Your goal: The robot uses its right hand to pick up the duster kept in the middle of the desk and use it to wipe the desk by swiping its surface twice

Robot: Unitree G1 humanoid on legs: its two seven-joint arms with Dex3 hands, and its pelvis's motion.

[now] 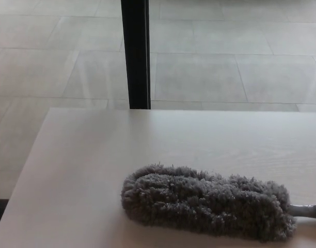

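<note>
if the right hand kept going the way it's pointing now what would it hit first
That cannot be told: neither hand shows in the head view, so no heading can be read. Coming in from the picture's right, it would likely meet the duster's handle first, before the fluffy grey duster head lying on the desk.
</note>
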